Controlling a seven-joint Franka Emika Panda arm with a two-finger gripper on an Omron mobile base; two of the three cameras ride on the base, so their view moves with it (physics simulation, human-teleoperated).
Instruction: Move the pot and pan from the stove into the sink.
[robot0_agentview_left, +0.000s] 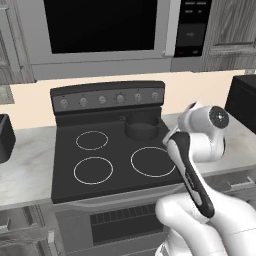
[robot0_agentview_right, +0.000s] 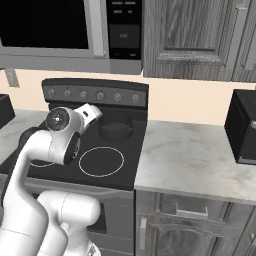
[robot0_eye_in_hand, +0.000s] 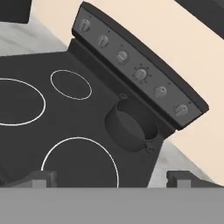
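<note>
The pot (robot0_agentview_left: 142, 125) (robot0_agentview_right: 116, 126) (robot0_eye_in_hand: 131, 124), dark grey, round and low with upright walls, stands on the back right burner of the black glass-top stove (robot0_agentview_left: 115, 145) (robot0_agentview_right: 127, 150) (robot0_eye_in_hand: 26, 65). My gripper (robot0_eye_in_hand: 111, 180) is open with nothing between its widely spread fingertips (robot0_eye_in_hand: 40, 178). It hovers above the front right burner, short of the pot and apart from it. In the left base view the arm is bent over the right side of the stove, in the right base view over its left part. The pan and the sink are out of view.
A microwave (robot0_agentview_left: 100, 30) hangs above the stove. A knob panel (robot0_agentview_left: 107, 97) runs along the stove's back. Pale marble counter (robot0_agentview_right: 190, 160) lies to the right, with a black appliance (robot0_agentview_right: 242, 127) at its far end. Another black object (robot0_agentview_left: 4, 137) sits on the left counter.
</note>
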